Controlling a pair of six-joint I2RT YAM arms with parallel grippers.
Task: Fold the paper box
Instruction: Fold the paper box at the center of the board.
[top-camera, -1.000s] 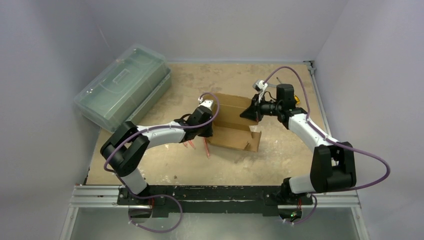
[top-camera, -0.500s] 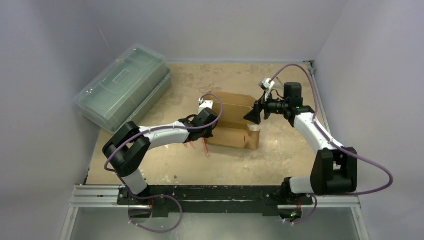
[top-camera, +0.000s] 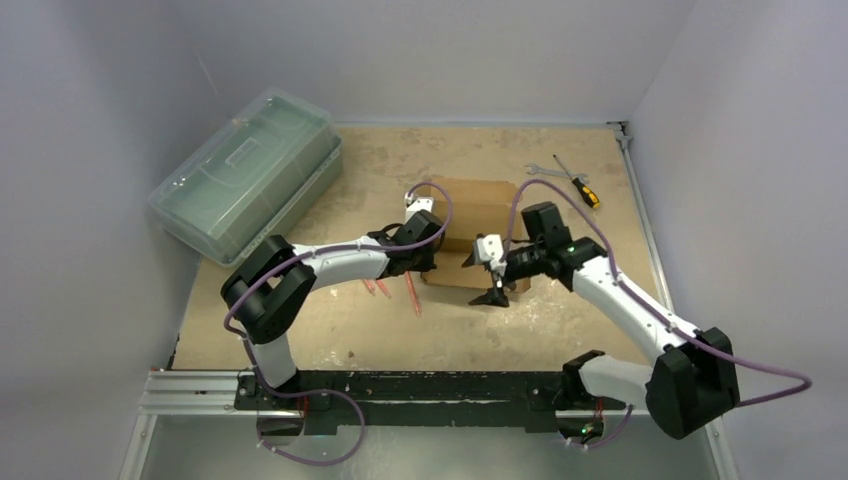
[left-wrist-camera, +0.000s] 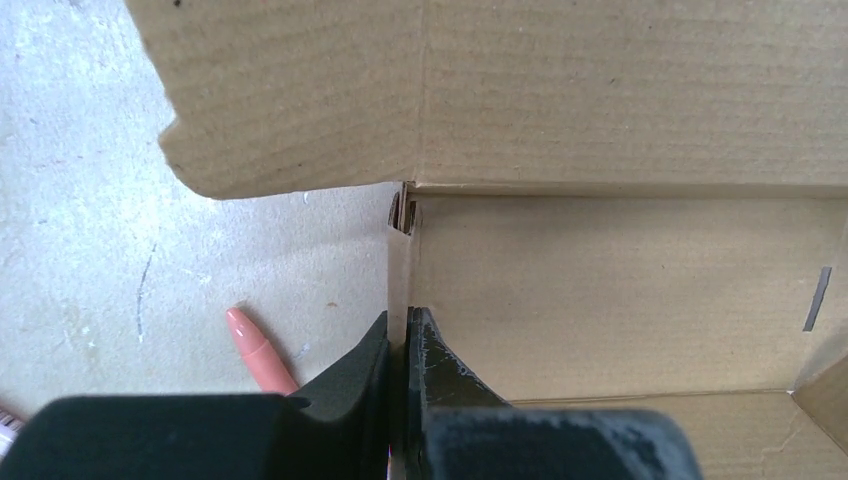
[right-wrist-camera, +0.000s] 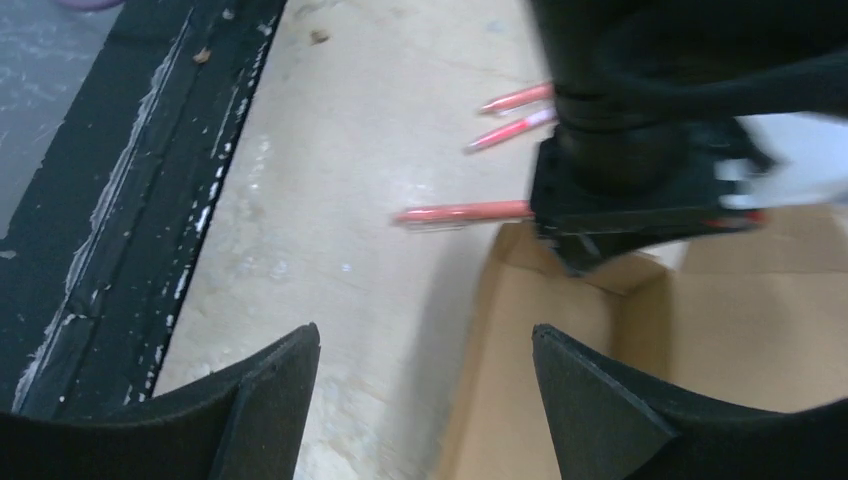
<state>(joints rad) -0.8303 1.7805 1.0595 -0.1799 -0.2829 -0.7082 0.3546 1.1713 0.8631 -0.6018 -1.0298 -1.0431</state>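
Note:
The brown paper box (top-camera: 482, 210) stands in the middle of the table, and its open inside (right-wrist-camera: 560, 400) shows in the right wrist view. My left gripper (top-camera: 424, 264) is at the box's left end, shut on the thin edge of a side wall (left-wrist-camera: 398, 270), with a flap (left-wrist-camera: 300, 90) hanging above it. My right gripper (top-camera: 492, 276) hovers open over the box's near wall. Its left fingertip (right-wrist-camera: 300, 345) is over the table and the other is over the cardboard, with the wall's edge between them.
A translucent green plastic case (top-camera: 245, 172) lies at the back left. Pink pens (top-camera: 412, 293) lie on the table just in front of the box's left end. A wrench (top-camera: 543, 170) and a screwdriver (top-camera: 580, 187) lie at the back right. The black rail (top-camera: 430, 385) runs along the near edge.
My right gripper let go at the box's far right side, opened, and swung round to the box's near side. The left gripper has kept its hold on the wall.

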